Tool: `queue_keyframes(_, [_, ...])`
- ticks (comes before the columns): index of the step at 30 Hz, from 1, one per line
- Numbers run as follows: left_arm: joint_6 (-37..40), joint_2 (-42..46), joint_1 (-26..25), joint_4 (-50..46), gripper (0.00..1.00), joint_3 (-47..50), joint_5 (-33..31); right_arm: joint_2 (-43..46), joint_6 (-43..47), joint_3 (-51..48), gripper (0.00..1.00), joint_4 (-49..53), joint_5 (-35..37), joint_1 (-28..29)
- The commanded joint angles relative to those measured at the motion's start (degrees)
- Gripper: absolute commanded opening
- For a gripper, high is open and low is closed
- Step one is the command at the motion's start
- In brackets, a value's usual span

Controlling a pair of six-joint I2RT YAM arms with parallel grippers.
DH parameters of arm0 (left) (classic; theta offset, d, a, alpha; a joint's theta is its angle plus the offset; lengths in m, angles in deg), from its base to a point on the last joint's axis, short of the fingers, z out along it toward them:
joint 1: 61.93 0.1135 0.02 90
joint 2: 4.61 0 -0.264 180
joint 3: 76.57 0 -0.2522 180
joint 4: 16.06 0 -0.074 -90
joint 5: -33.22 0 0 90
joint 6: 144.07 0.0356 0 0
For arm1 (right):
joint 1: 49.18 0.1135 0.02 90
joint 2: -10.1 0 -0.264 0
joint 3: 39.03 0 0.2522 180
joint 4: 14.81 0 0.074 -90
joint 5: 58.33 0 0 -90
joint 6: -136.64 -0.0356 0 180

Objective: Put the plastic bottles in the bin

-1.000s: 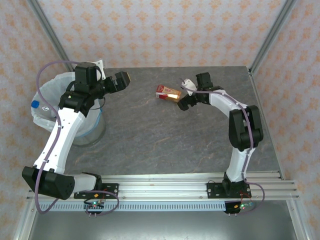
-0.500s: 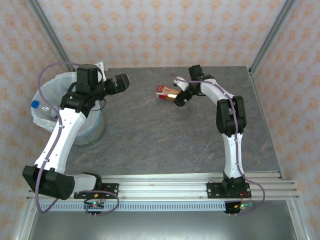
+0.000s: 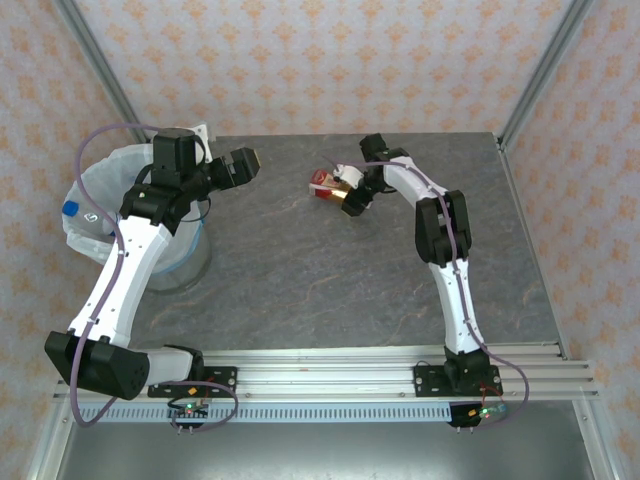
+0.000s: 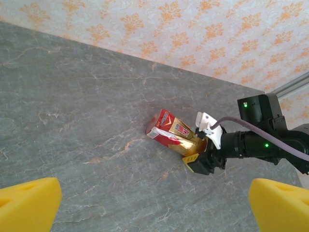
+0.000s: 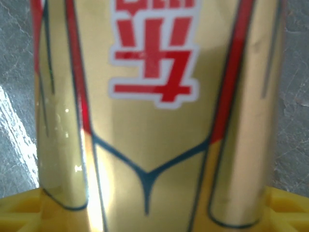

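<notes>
A crushed red-and-gold drink container point(image 3: 326, 184) is seen lying on its side on the dark grey stone-patterned table point(image 3: 300, 280), toward the far edge and a little right of centre. In the left wrist view the container point(image 4: 169, 135) is shown with its red end pointing left and its gold end pointing right. The gold end is held between the fingers of the right gripper point(image 3: 349, 196), which reaches in from the right.

From the right wrist camera the container point(image 5: 154, 121) is seen very close up, gold with red characters on white. Yellow pads point(image 5: 19, 210) sit at the two bottom corners, where the jaws have come in against it, one on either side of it — closing on it.

The left gripper point(image 3: 243, 163) is held above the table, well apart from the container, its jaws wide and nothing between them.

The bin point(image 3: 88, 200) — round, lined with a translucent white bag — stands at the table's left edge under the left arm. A blue cap point(image 3: 70, 208) shows at its left rim.
</notes>
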Motion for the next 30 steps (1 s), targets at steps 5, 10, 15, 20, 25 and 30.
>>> queue_keyframes(5, [1.7, 0.59, -0.27, -0.03, 1.0, 0.27, -1.45, 3.98, 2.22, -4.47, 0.61, -0.55, 1.23, 0.84])
queue_keyframes(10, [1.87, 0.84, -0.2, 0.44, 1.0, 1.0, -0.97, 10.04, 1.87, -12.0, 0.53, -4.84, 1.35, 1.86])
queue_keyframes(15, [2.4, 1.25, -0.26, 0.93, 1.0, 2.18, 0.07, 17.63, -0.2, -21.55, 0.51, -10.7, 1.04, 2.97])
queue_keyframes(20, [1.64, 0.63, -0.18, 2.17, 1.0, 2.98, 3.43, 25.75, -4.43, -30.41, 0.5, -15.0, 2.49, 4.16])
queue_keyframes(25, [-1.37, 0.43, -0.27, 5.72, 1.0, 4.82, 8.96, 36.37, -12.35, -43.82, 0.48, -26.84, -0.33, 4.84])
queue_keyframes(30, [-3.83, 1.3, -0.99, 8.19, 1.0, 6.92, 11.44, 44.07, -20.79, -54.11, 0.47, -38.07, 2.23, 7.42])
